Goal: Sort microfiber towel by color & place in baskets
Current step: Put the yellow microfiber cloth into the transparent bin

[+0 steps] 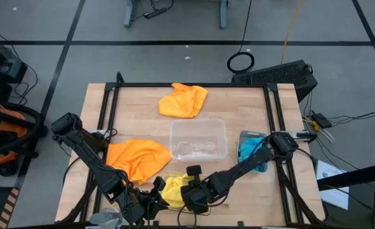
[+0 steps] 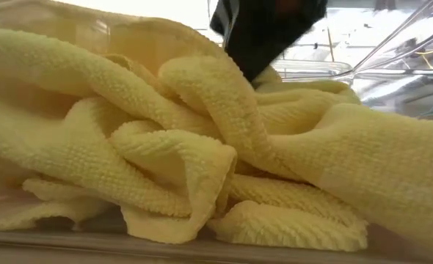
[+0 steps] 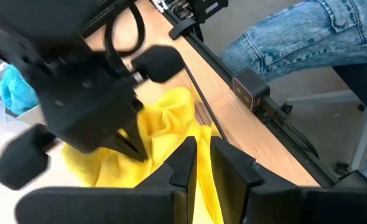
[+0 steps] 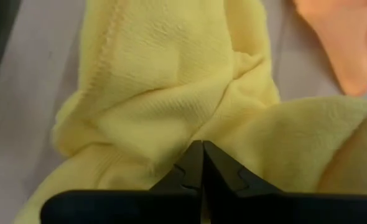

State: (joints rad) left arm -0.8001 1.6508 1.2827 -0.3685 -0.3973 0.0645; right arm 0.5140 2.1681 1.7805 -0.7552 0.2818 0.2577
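A yellow microfiber towel lies crumpled near the table's front edge and fills the low view. My left gripper is above its left side, part open and empty. My right gripper comes slanting down from the right, its fingers shut, tips on the towel. One orange towel lies spread left of centre, and another lies at the far edge. A blue towel sits in the right basket. The clear middle basket holds no towel. My left gripper hovers part open above the yellow towel, slanting down from the table's left. The towel lies slack in a clear basket. My right gripper's shut fingertips meet a crease in the towel's top from above. I cannot tell whether cloth is caught between them.
A person in jeans sits just beyond the table's near edge. A black rail frame runs round the tabletop. Bare wood shows between the middle basket and the yellow towel.
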